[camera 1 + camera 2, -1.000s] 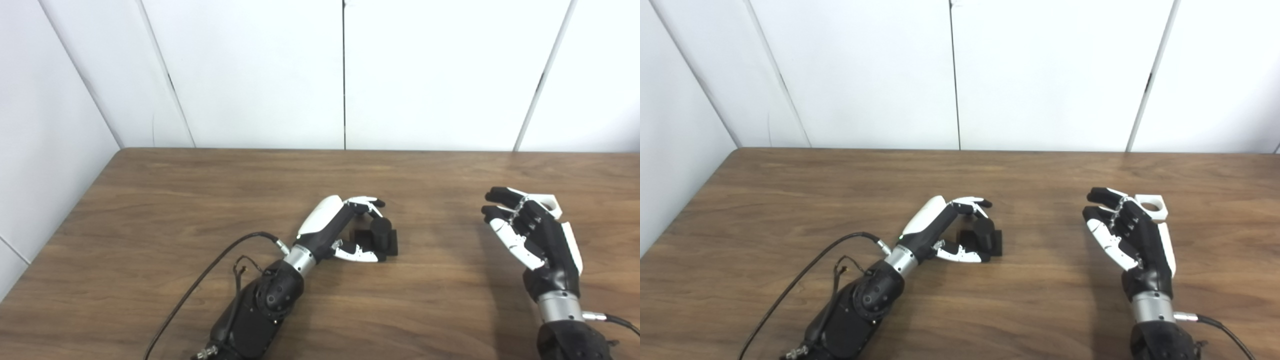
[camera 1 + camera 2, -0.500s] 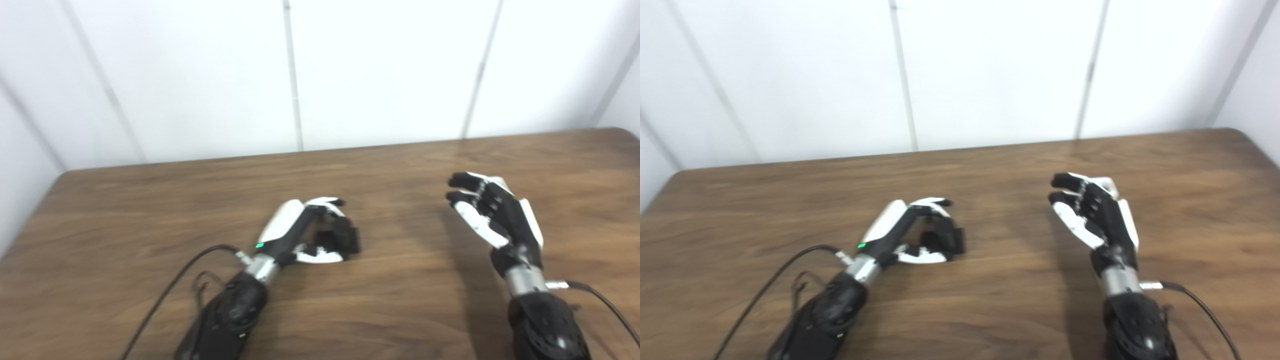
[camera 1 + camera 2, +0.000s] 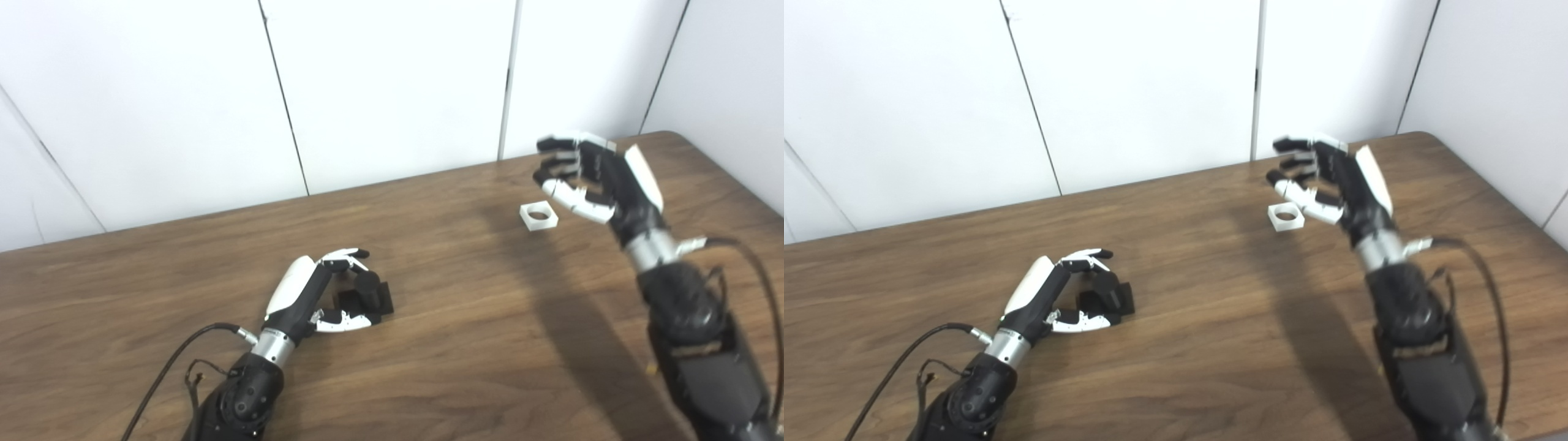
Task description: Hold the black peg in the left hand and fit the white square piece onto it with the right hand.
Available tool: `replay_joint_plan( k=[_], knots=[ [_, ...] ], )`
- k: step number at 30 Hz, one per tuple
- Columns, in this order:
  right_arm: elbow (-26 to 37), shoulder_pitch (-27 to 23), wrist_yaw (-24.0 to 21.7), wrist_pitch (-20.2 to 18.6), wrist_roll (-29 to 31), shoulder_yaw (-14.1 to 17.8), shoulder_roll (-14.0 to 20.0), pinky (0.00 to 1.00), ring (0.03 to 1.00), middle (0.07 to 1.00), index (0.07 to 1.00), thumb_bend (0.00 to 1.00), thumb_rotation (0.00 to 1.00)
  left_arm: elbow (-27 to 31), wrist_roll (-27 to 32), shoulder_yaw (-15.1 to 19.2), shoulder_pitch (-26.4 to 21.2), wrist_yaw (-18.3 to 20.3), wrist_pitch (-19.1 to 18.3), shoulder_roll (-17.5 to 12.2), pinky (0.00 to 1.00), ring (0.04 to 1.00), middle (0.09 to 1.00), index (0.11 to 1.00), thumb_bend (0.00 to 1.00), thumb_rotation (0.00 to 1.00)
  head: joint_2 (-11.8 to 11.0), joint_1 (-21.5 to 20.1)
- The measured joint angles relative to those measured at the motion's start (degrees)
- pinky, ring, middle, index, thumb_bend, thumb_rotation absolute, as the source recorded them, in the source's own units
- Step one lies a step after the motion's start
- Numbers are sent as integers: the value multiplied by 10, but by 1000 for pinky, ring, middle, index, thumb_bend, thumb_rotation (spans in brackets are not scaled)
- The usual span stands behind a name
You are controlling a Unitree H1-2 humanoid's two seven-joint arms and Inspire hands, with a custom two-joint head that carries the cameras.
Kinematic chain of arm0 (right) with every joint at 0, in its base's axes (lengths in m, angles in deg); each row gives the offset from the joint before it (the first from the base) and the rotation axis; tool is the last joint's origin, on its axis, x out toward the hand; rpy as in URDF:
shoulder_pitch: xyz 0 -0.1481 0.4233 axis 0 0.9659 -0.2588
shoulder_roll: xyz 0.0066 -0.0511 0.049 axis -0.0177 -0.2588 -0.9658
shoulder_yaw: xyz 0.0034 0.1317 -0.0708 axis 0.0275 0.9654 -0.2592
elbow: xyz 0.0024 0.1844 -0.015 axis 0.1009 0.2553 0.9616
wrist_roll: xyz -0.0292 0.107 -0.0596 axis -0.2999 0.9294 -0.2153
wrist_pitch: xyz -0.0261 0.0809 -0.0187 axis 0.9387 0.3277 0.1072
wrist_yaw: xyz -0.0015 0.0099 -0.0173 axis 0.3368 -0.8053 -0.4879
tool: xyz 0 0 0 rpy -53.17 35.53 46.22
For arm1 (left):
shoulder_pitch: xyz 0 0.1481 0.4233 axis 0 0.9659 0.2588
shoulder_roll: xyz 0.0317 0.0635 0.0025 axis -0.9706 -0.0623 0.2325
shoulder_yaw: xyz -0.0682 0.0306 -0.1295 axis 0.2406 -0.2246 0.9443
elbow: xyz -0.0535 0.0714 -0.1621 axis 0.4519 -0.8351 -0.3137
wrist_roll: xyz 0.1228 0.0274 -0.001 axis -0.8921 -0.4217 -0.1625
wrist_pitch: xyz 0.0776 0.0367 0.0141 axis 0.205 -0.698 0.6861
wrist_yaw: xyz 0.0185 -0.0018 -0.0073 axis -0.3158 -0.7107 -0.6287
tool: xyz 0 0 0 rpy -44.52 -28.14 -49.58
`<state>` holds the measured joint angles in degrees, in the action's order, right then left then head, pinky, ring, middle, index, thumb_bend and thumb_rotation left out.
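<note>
Left eye view | left hand (image 3: 318, 297) curled around peg (image 3: 367, 293) on table (image 3: 465, 343) | right hand (image 3: 591, 177) raised, fingers spread, holding nothing | white piece (image 3: 538, 215) on table just beside right fingertips, well apart from peg

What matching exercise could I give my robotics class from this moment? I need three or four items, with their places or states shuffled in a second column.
Column one:
1. black peg
2. white square piece
3. left hand
4. right hand

Column two:
A. raised above the table, fingers apart, holding nothing
B. lying flat on the table, its round hole facing up
C. low on the table, curled round the peg
D. standing upright on its dark base

Pairs: 1-D, 2-B, 3-C, 4-A
</note>
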<state>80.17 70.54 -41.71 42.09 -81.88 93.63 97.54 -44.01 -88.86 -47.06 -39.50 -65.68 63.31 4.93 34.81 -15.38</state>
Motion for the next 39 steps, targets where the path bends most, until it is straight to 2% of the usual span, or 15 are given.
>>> replay_joint_plan(
  k=[5, 7, 10, 13, 15, 18, 21, 26, 30, 34, 36, 39],
  knots=[
    [-49, -48, -27, 2, -17, -19, 35, 531, 639, 698, 668, 546, 203, 2, 1, 1, 1, 6, 3, -4, 784, 870, 828, 491, 523, 71, -1, 0],
    [-73, -68, -37, 2, -41, -34, 54, 528, 643, 708, 670, 548, 212, 2, 1, 2, 2, 7, 6, -5, 780, 868, 827, 491, 523, 72, -1, -1],
    [-106, -98, -53, -7, -76, -54, 83, 581, 704, 749, 688, 560, 284, 3, 1, 2, 2, 8, 6, -7, 786, 870, 827, 491, 523, 71, -3, 1],
    [-128, -128, -80, -30, -112, -83, 114, 713, 811, 806, 732, 575, 325, 5, 1, 3, 3, 10, 6, -7, 789, 866, 825, 491, 524, 70, -4, 2],
    [-151, -154, -118, -45, -132, -114, 140, 756, 882, 859, 762, 607, 307, 5, 2, 4, 3, 11, 7, -7, 791, 864, 826, 491, 524, 70, -4, 3],
    [-181, -178, -166, -50, -146, -143, 165, 759, 900, 884, 770, 650, 242, 4, 4, 4, 4, 13, 7, -7, 783, 864, 827, 491, 523, 71, -5, 3],
    [-209, -191, -185, -48, -149, -159, 170, 784, 915, 891, 775, 661, 214, 5, 4, 5, 4, 13, 7, -7, 769, 864, 827, 491, 523, 72, -5, 4],
    [-261, -199, -215, -35, -150, -180, 171, 840, 948, 901, 781, 679, 222, 8, 4, 5, 6, 13, 8, -7, 773, 867, 826, 490, 523, 72, -4, 8],
    [-278, -209, -235, -31, -166, -199, 174, 859, 983, 924, 802, 701, 281, 9, 4, 6, 7, 13, 8, -7, 770, 864, 827, 491, 523, 72, -3, 9],
    [-297, -230, -266, -19, -187, -230, 186, 839, 983, 947, 834, 823, 355, 10, 2, 6, 7, 13, 7, -7, 765, 865, 826, 491, 523, 72, -2, 9],
    [-304, -240, -282, -16, -195, -240, 191, 837, 982, 947, 838, 871, 344, 11, 2, 7, 8, 13, 6, -7, 766, 866, 826, 491, 523, 73, -2, 8],
    [-313, -247, -295, -17, -206, -249, 191, 855, 992, 957, 846, 892, 338, 11, 1, 7, 8, 13, 6, -7, 767, 865, 824, 491, 523, 72, -2, 9]
  ],
)
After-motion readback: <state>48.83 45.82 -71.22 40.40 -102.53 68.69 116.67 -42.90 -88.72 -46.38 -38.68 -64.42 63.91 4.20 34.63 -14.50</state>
